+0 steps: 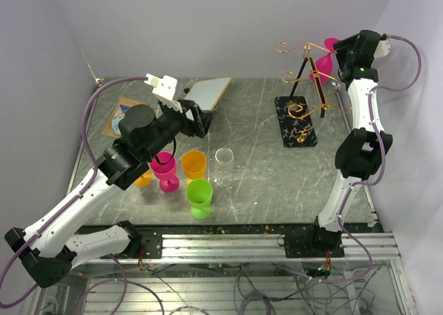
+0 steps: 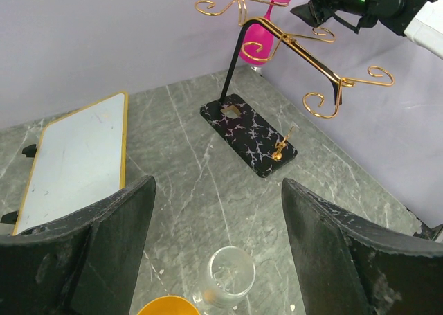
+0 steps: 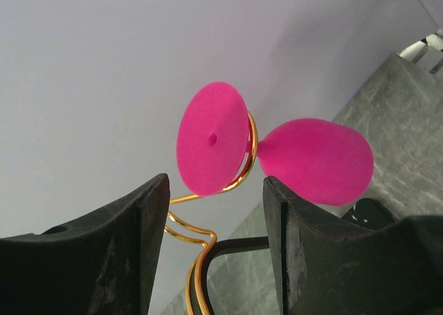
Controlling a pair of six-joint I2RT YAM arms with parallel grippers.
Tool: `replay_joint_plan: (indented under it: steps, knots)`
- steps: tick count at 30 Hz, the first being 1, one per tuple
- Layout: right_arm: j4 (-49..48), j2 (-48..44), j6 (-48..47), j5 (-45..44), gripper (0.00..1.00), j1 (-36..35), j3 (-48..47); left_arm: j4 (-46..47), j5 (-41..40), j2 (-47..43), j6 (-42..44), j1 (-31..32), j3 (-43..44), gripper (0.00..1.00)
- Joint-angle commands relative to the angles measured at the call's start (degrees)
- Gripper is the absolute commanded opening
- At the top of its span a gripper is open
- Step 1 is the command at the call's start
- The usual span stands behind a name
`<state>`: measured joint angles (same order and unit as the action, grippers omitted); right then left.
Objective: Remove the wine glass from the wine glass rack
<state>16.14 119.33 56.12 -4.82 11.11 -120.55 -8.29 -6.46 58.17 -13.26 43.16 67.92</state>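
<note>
A pink wine glass (image 1: 322,64) hangs upside down from a curled arm at the far end of the wine glass rack (image 1: 295,121), a gold wire stand on a black veined base. In the right wrist view its round foot (image 3: 211,138) sits in the wire loop and its bowl (image 3: 315,159) points right. My right gripper (image 3: 216,183) is open, just short of the foot, its fingers either side of the wire arm (image 3: 201,259) and touching nothing. My left gripper (image 2: 218,183) is open and empty, high over the table, facing the rack (image 2: 249,133).
Pink (image 1: 165,168), orange (image 1: 194,164) and green (image 1: 199,196) goblets and a clear glass (image 1: 223,159) stand at the table's middle front. A small whiteboard (image 1: 208,92) lies at the back centre. A disc on brown card (image 1: 119,118) lies at the left. Walls close in on both sides.
</note>
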Motion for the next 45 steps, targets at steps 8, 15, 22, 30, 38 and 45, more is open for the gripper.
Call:
replay_joint_plan:
  steps: [8,15,22,30,38,45]
  knots:
    - [-1.3,3.8,0.5,0.9,0.48,1.4,-5.3,2.9,-1.4,0.1,1.0,0.0,-0.2,0.84]
    - [-2.6,4.6,1.2,1.6,0.42,1.5,-5.6,2.8,-1.5,0.0,1.1,0.0,-0.2,0.84]
    - [-3.0,4.4,1.1,1.7,0.36,1.5,-5.6,2.8,-1.4,0.2,1.1,0.1,-0.2,0.84]
    - [-2.8,3.7,0.4,1.3,0.38,1.5,-5.9,2.8,-1.4,0.3,1.2,0.2,-0.2,0.84]
    - [-2.3,4.0,-0.4,0.4,0.43,1.6,-7.0,2.8,-1.2,0.4,1.1,0.3,-0.2,0.84]
    - [-3.1,4.6,0.8,1.5,0.42,1.6,-7.0,2.8,-1.2,0.4,1.1,0.4,-0.2,0.85]
